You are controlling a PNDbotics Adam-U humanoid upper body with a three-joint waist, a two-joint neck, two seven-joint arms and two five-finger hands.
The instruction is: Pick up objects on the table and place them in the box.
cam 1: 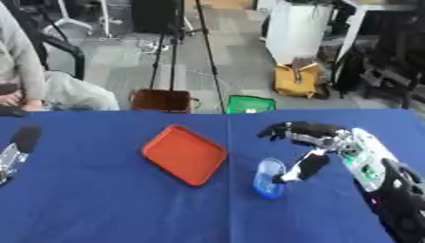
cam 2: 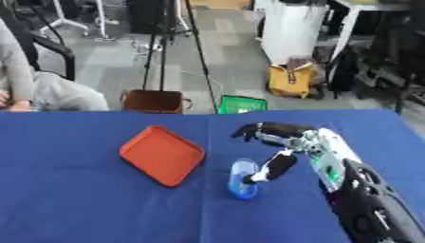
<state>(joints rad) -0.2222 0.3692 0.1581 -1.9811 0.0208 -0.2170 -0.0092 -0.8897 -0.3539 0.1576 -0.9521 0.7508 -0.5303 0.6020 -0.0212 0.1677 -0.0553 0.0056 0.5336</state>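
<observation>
The right hand [cam 1: 319,142] comes in from 3 o'clock with its fingers spread wide and its thumb above a small blue thing [cam 1: 269,178] on the blue table [cam 1: 108,209], holding nothing. The orange tray [cam 1: 184,154] sits near the middle, at 9 o'clock from the blue thing. The left hand [cam 1: 18,147] shows at the 9 o'clock edge; I cannot tell if it is open.

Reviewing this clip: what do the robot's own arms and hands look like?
The right hand has black fingers and silver-grey joints, on a white and grey forearm with small green markings that widens into black casing. The left hand, at the left edge, shows a black rounded tip and silver metal parts.
</observation>
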